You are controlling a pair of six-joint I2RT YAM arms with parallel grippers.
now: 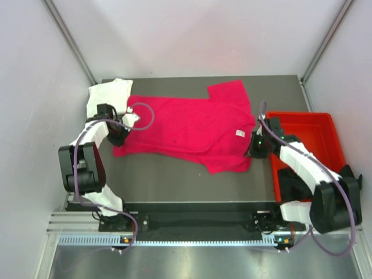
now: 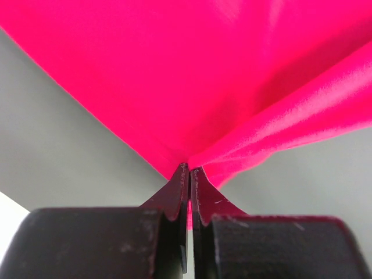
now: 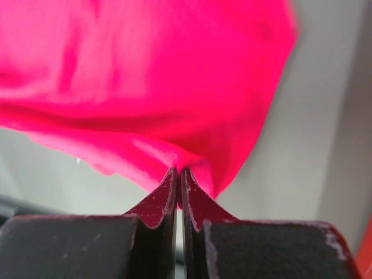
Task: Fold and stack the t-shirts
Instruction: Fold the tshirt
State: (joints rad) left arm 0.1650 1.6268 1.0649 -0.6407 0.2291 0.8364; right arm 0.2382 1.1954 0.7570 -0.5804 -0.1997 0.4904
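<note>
**Magenta t-shirt** [image 1: 192,131]: lies spread open across the middle of the worktop [image 1: 174,181]. Its neck label faces the right edge and its hem the left edge.

**White t-shirt** [image 1: 107,96]: folded at the far left corner, just beside the magenta hem.

**Left gripper** [image 1: 119,138]: sits at the hem's near corner.

**Right gripper** [image 1: 251,150]: sits at the shirt's right margin, beside the red bin [image 1: 308,145] on the right edge.

**Top view:** gives this layout, but the left fingertips are hidden under the wrist.

**Left wrist view:** the left gripper [image 2: 189,168] has its jaws pressed together on a pinch of magenta cloth [image 2: 192,75], which fans upward from the tips.

**Right wrist view:** the right gripper [image 3: 178,171] is likewise clamped on a fold of the shirt [image 3: 145,75].

**Limits of view:** both close views cut the garment off at the frame. A dark mass at the bin's near end, behind the right arm, cannot be identified.
</note>
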